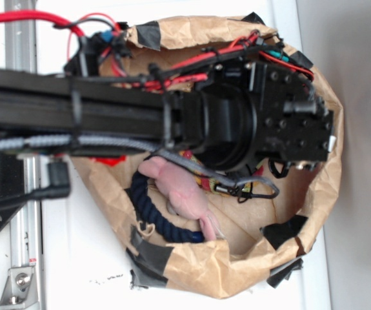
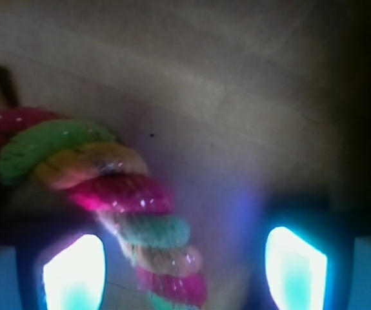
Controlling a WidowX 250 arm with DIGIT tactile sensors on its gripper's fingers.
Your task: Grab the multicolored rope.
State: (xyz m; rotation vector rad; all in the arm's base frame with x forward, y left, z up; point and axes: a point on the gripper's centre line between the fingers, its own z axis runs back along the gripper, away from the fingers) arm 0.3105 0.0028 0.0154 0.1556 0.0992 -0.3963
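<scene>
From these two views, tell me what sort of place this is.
Probably a lab robot bench rather than a home: a white tabletop with a metal rail, and a taped brown paper bag serving as a bin for a navy rope, pink plush toy and multicolored rope.

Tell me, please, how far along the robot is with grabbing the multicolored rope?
Done: the arm is down inside the paper bag, and the wrist view shows the multicolored rope running between the fingers of the gripper.
In hand: lining up; the fingers look spread, not pinching.
Left: closing on the rope and lifting it clear of the blue rope and pink toy.
</scene>
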